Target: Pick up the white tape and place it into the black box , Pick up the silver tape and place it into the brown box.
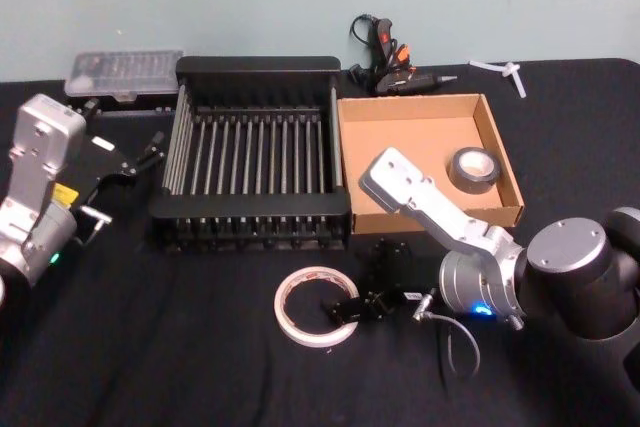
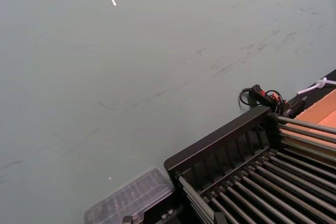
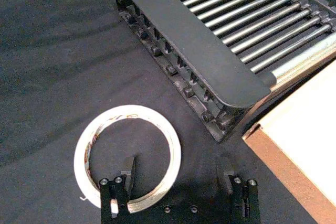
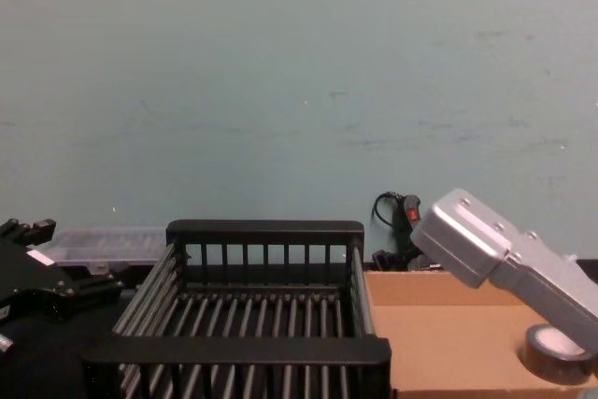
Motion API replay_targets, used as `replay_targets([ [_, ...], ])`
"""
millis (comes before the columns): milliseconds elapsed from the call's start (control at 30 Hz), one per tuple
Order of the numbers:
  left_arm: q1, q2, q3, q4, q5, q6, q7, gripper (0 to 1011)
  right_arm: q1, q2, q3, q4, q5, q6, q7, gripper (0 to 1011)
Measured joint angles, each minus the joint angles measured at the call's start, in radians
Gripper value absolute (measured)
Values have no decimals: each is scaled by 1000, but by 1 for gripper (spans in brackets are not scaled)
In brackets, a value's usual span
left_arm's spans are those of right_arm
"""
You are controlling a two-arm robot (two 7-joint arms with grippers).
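Nearest the wrist camera, the right gripper [image 3: 178,190] hangs low over the black-clothed desk [image 1: 150,347] with its jaws spread wide; one finger sits inside the white tape [image 3: 127,158], just within its near wall, and the other stands well outside the ring toward the brown box [image 3: 299,145]. So the jaws straddle the ring's wall but hold nothing yet. The tape lies flat on the desk in front of the black box [image 1: 255,162], near that box's front rim and apart from it.

The silver tape [image 1: 473,168] already lies inside the brown box, toward its right wall, so that half of the task looks finished. The left gripper [image 1: 125,162] is parked to the left of the black box, its jaws open and empty.

The main risk is the ring itself: its wall is thin, and a hard pinch across one side could buckle it or let it swing and slip once lifted. A shallow bite may skid the tape along the cloth instead of gripping it. On the carry, a low path could clip the black box's solid front rim and knock the tape loose.
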Motion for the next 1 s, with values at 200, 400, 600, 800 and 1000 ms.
replay_targets([
  [200, 0, 0, 0, 0, 0, 0, 0, 1001, 0, -1, 0, 1, 0, 1, 1, 1002],
  [400, 0, 0, 0, 0, 0, 0, 0, 1001, 0, -2, -2, 3, -4, 0, 0, 1002],
  [600, 0, 0, 0, 0, 0, 0, 0, 1001, 0, -2, -2, 3, -4, 0, 0, 1002],
  [800, 0, 0, 0, 0, 0, 0, 0, 1002, 0, -2, -2, 3, -4, -1, -1, 1002],
  [1000, 0, 0, 0, 0, 0, 0, 0, 1002, 0, -2, -1, 3, -4, -1, -1, 918],
])
